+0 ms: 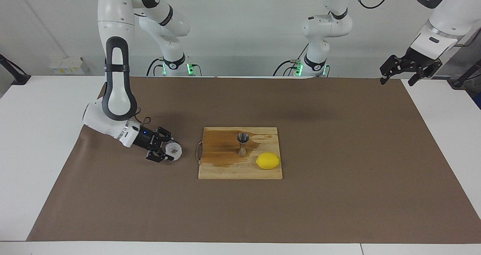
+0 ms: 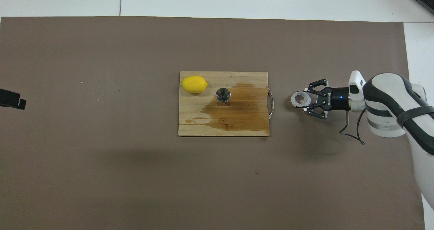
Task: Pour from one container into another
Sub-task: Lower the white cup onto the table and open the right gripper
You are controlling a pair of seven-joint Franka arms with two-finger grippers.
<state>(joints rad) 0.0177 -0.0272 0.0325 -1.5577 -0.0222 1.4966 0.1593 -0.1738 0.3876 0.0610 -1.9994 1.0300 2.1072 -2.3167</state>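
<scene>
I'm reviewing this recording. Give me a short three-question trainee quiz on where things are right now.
1. True or false: the jigger stands upright on the cutting board.
2. Where is the plastic cup?
A. On the cutting board
B. On the brown mat, beside the board toward the right arm's end of the table, at the right gripper
C. Tipped over the jigger
3. Short answer: which thing on the board lies farther from the robots, the jigger or the lemon?

Key
1. True.
2. B.
3. The lemon.
</scene>
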